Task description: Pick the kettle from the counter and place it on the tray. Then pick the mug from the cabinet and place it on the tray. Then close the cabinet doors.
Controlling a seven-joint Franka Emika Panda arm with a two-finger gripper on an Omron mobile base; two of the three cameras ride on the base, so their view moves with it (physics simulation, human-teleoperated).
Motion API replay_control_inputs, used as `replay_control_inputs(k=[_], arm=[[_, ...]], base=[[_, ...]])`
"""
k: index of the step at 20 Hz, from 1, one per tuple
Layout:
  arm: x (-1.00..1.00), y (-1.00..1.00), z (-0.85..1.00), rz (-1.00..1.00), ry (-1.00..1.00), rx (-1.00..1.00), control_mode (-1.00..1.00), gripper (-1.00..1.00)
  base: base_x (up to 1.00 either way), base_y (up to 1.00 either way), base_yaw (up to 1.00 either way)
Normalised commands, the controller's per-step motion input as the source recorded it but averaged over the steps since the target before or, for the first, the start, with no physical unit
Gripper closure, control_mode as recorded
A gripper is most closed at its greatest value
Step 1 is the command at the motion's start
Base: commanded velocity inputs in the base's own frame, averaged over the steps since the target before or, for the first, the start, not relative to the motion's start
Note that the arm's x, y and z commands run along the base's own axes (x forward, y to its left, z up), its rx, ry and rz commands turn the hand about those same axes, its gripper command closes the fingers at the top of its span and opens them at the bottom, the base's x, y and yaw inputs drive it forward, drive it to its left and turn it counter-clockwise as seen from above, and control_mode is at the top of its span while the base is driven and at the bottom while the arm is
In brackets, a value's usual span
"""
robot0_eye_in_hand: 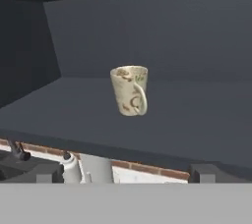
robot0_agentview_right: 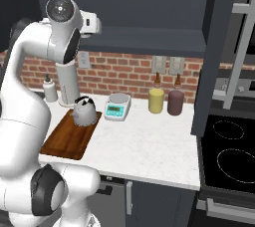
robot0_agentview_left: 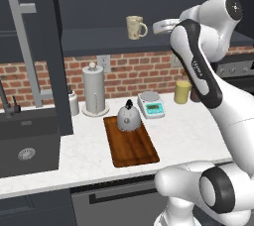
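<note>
Cabinet [robot0_agentview_left: 149, 2]: open, big dark box on the wall
Counter [robot0_agentview_left: 188, 126]: white, under the cabinet
Tray [robot0_agentview_left: 130, 143]: brown board on the counter
Kettle [robot0_agentview_left: 128, 117]: sits on the tray's far end
Mug [robot0_eye_in_hand: 130, 91]: upright on the cabinet shelf, handle facing the hand
Gripper [robot0_agentview_left: 159, 27]: up near the mug, not touching; its tips spread wide

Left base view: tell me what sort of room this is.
A home kitchen, rendered: a sink set into a marble counter, a brick wall behind, a stove alongside, and a mug in the open wall cabinet.
</note>
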Motion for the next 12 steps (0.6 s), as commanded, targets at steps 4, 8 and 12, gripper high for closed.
replay_control_inputs(k=[4,8,12], arm=[[0.39,-0.06,0.0,0.02,0.04,0.14,-1.0,-1.0],[0.33,-0.06,-0.03,0.04,0.06,0.09,-1.0,-1.0],[0.42,0.0,-0.11,0.05,0.01,0.03,-1.0,-1.0]], base=[[0.0,0.0,0.0],[0.0,0.0,0.0],[0.0,0.0,0.0]])
